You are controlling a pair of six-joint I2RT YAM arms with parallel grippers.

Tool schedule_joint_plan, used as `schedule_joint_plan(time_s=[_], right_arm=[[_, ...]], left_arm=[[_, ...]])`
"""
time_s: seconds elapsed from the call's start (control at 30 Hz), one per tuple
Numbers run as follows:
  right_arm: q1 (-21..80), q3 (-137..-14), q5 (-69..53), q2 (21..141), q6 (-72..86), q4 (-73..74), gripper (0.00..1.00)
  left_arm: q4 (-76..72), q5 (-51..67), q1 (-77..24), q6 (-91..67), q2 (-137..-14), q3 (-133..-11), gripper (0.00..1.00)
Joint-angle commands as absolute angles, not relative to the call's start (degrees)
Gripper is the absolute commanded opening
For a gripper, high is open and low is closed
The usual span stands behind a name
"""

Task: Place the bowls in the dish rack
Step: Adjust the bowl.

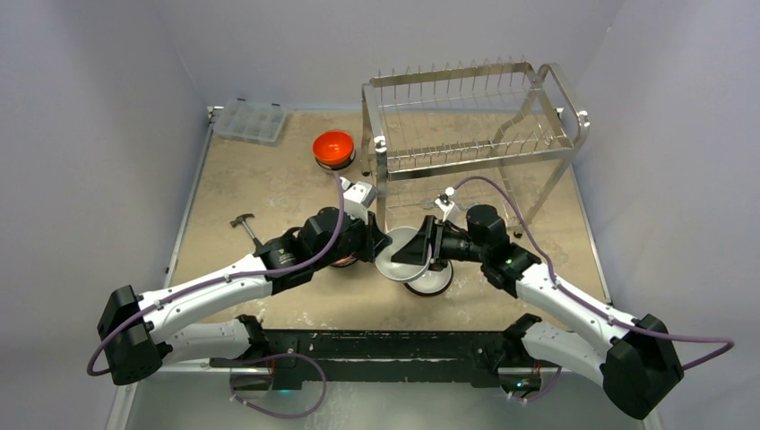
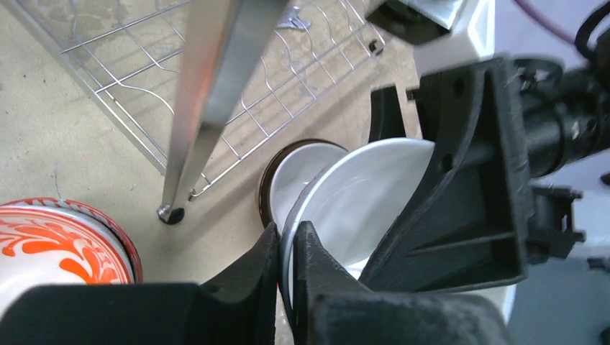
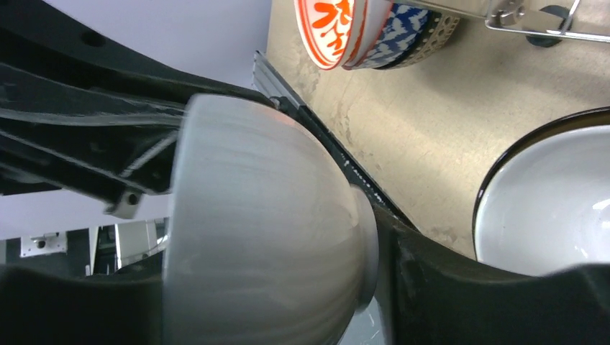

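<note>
Just before the near leg of the dish rack, pinching the rim of the grey bowl tight with the left gripper, mouth facing up. Straddling the same bowl with the right gripper spread wide, not showing whether gripping. Probably passing rightward, toward the arm nearer the rack.

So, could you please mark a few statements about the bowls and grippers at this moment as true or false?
1. The dish rack holds no bowls. True.
2. The left gripper pinches the rim of the grey bowl. True.
3. The orange-red bowl sits inside the rack. False: it stands on the table, left of the rack.
4. The right gripper hangs clear of everything. False: its fingers are on the same grey bowl.
</note>
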State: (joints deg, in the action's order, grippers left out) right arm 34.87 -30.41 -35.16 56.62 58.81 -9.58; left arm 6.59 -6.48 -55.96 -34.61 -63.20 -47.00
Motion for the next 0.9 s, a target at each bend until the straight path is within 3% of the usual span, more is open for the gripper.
schedule_joint_plan(time_s=[0.0, 0.1, 0.17, 0.37, 0.6, 0.87], right_arm=[[35.0, -34.3, -36.1, 55.4, 56.7, -11.6, 0.71], [35.0, -33.9, -36.4, 54.5, 58.4, -13.1, 0.9], [35.0, -33.0, -36.8, 53.5, 60.2, -14.5, 0.97], [35.0, -30.3, -37.9, 52.1, 63.7, -16.5, 0.98], [35.0, -30.3, -38.4, 52.1, 65.5, -17.4, 0.8], [35.0, -30.0, -38.7, 52.7, 66.5, -18.7, 0.48]], left_arm=[[7.4, -7.8, -56.1, -32.3, -62.5, -47.6, 0.0], [8.2, -8.6, -56.1, -31.9, -62.7, -47.5, 0.0], [8.4, -9.7, -56.1, -31.9, -62.3, -47.4, 0.0], [8.6, -12.9, -56.1, -31.9, -61.1, -47.2, 0.0], [9.1, -13.7, -56.1, -31.5, -61.3, -47.2, 0.0], [9.1, -14.4, -56.2, -30.9, -60.8, -47.3, 0.04]])
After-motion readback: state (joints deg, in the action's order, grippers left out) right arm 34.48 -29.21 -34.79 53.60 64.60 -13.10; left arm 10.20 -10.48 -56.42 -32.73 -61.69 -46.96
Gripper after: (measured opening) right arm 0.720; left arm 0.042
